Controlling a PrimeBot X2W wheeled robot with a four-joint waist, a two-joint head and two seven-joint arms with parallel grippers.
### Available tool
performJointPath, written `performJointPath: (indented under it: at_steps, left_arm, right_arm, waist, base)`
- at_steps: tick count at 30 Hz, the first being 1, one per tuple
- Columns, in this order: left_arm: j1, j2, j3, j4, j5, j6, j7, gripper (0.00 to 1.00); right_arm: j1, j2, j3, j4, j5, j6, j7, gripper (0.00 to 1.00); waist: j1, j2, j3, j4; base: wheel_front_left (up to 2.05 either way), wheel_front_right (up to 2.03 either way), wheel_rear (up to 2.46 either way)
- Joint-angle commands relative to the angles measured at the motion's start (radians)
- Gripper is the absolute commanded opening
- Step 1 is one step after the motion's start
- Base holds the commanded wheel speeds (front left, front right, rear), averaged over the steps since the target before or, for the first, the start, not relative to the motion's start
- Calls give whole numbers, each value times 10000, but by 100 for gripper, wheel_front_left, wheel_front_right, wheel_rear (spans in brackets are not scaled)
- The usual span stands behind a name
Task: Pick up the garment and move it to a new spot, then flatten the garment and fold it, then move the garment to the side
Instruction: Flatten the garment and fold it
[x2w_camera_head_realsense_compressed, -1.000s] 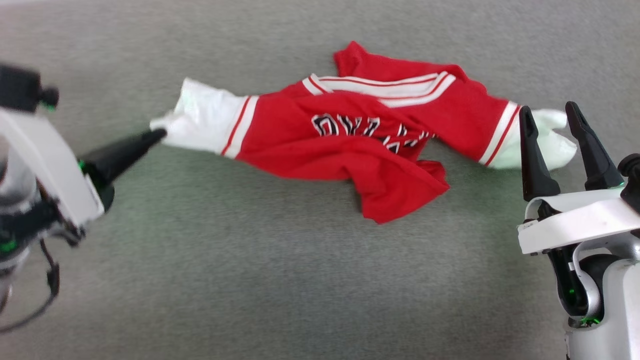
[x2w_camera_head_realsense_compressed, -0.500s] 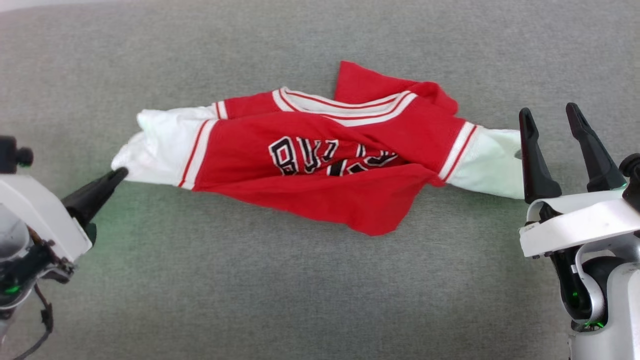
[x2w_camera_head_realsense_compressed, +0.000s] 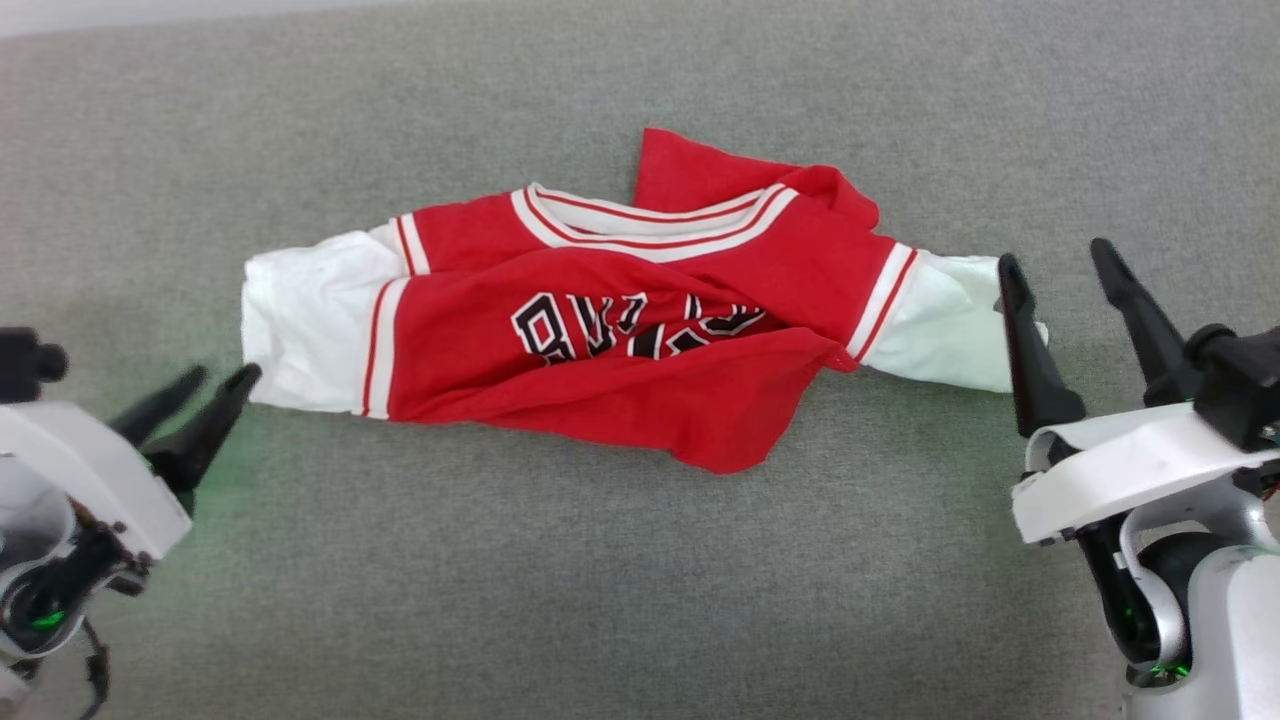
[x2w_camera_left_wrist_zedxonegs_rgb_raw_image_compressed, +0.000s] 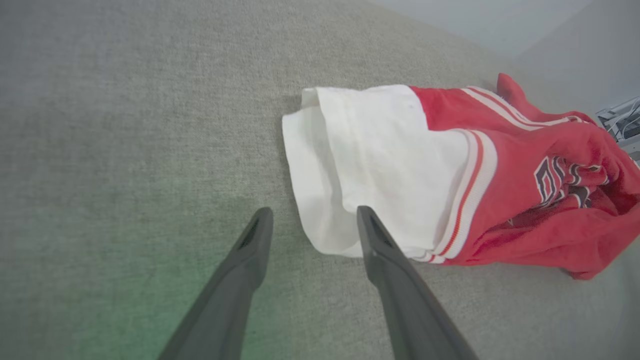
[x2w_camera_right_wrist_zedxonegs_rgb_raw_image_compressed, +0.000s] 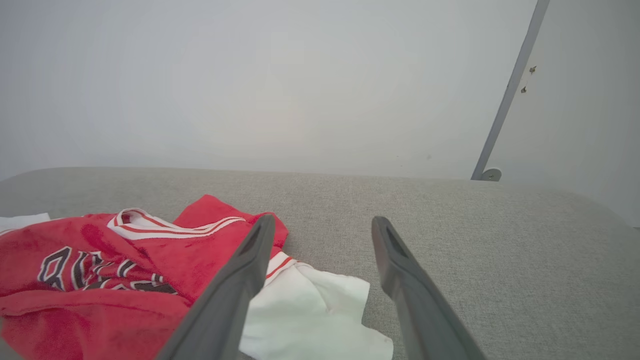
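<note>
Since half a second ago, the left end effector is no longer pinching the white sleeve. Its two dark fingers are now standing apart and are holding nothing. One fingertip is staying just at the sleeve's near corner, and I cannot tell if it is touching the cloth. The sleeve is lying lower and flatter on the grey cloth-covered surface than before.

The garment is resting on this surface between the two arms, stretched from sleeve to sleeve but not flat. Its red lower part is folding up over the dark print and hiding some of the letters. The striped collar is facing away from the robot.

The right end effector is standing wide open as before, gripping nothing. Its fingers are pointing forward just beside the other white sleeve, which is lying crumpled at that end.
</note>
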Motion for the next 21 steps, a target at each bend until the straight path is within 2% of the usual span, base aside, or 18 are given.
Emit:
performJointPath:
  at_steps: [1, 6, 8, 11, 14, 15, 17, 21]
  left_arm:
    - [55, 139, -33, -26, 180, -23, -317, 100]
    - [352, 354, 15, -229, 612, -23, -2179, 100]
    - [565, 320, 60, -452, 874, -23, -2860, 100]
    - [980, 33, 443, -619, 1497, -21, -3266, 100]
    - [1464, -776, 1810, -982, 2680, 350, -3292, 100]
    - [1775, -1023, 2211, -1177, 3448, 534, -3283, 100]
    - [2344, -1824, 3087, -1574, 4434, 760, -3288, 100]
    - [3393, -3174, 4516, -2313, 6137, 633, -3290, 100]
  right_arm:
    - [103, -2, 99, -40, -136, -16, 138, 100]
    - [154, -633, 569, -42, -112, -14, 884, 100]
    - [102, -1059, 793, 4, 64, -16, 1294, 100]
    - [-151, -1793, 1136, 50, 526, -16, 1959, 100]
    - [-528, -2600, 1539, 124, 1088, -16, 2701, 100]
    - [-693, -2835, 1689, 175, 1342, -16, 2977, 100]
    - [-1132, -3315, 1958, 288, 1760, -16, 3609, 100]
    - [-2103, -4186, 2501, 672, 2685, -16, 5119, 100]
  waist:
    - [0, 0, -84, 73]
    - [0, 0, -312, 324]
    - [0, 0, -393, 474]
    - [0, 0, -471, 733]
    - [0, 0, -446, 1055]
    - [0, 0, -416, 1163]
    - [0, 0, -321, 1377]
    - [0, 0, -78, 1826]
  base:
    - [0, 0, 0]
    - [0, 0, 0]
    - [0, 0, 0]
    - [0, 0, 0]
    - [0, 0, 0]
    - [0, 0, 0]
    - [0, 0, 0]
    - [0, 0, 0]
